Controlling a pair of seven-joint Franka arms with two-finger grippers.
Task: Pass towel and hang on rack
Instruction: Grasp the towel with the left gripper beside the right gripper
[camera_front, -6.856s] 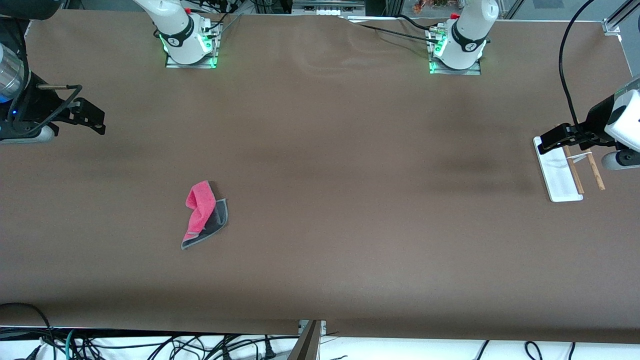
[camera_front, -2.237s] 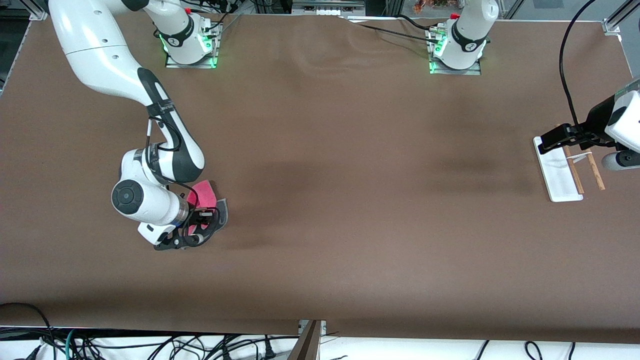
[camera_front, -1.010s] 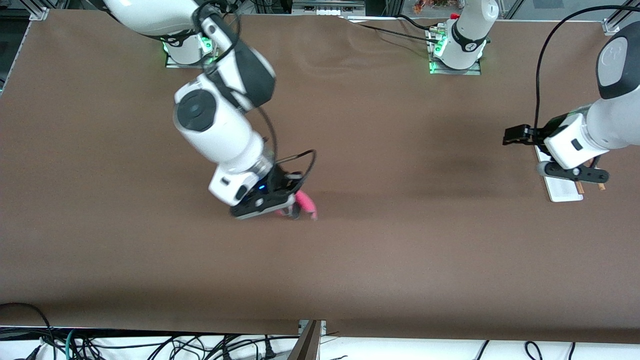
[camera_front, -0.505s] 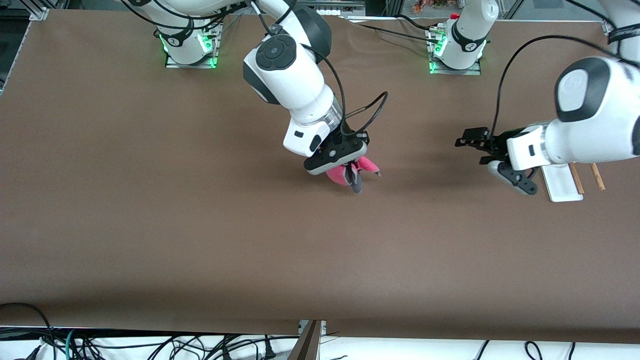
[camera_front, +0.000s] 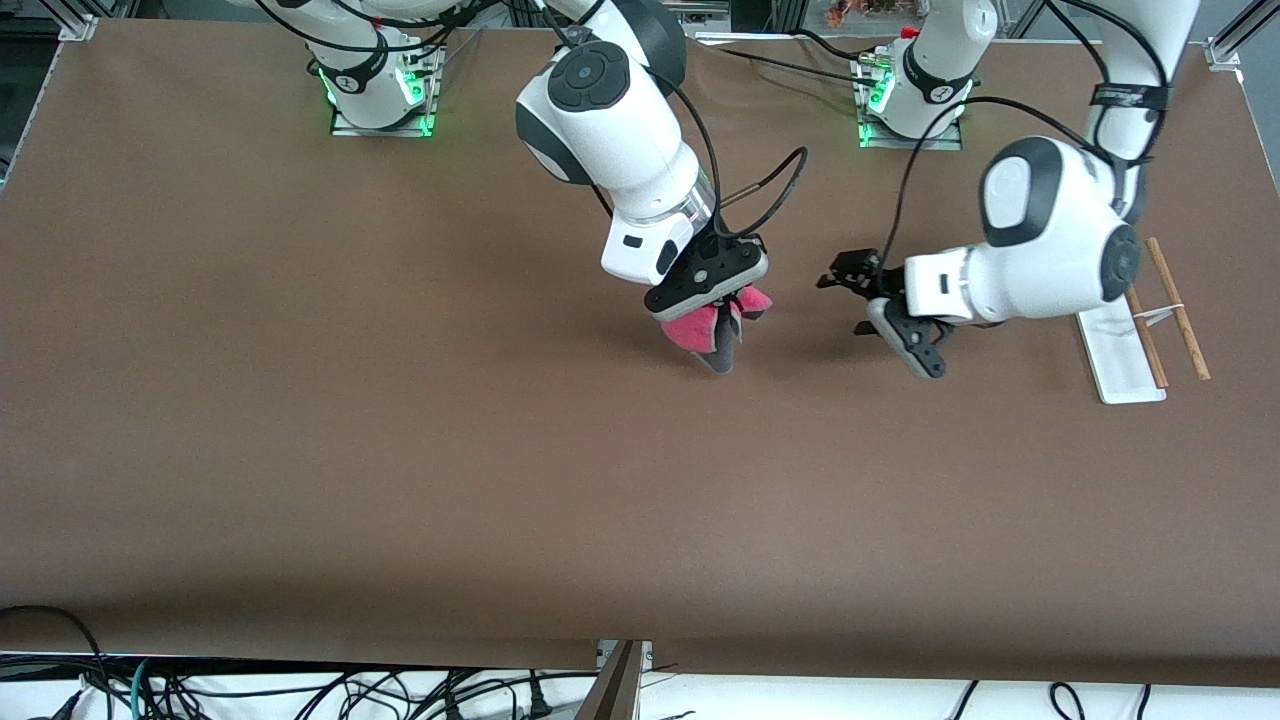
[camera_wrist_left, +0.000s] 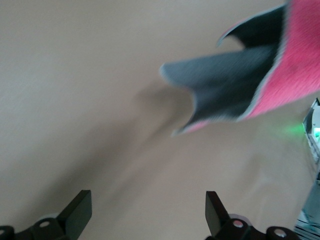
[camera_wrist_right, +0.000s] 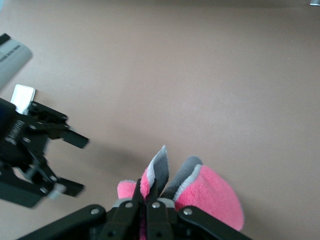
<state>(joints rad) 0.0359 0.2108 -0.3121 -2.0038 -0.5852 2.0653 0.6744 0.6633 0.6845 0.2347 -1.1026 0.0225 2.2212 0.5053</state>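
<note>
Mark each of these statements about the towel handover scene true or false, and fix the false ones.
1. The right end effector is shut on the towel. True.
2. The towel lies flat on the table. False: it hangs in the air from the right end effector, above the table.
3. The left end effector is open and holds nothing. True.
4. The towel is already draped over the rack. False: the rack stands bare toward the left arm's end of the table, apart from the towel.
5. The left end effector grips one corner of the towel. False: a gap separates it from the towel.
</note>
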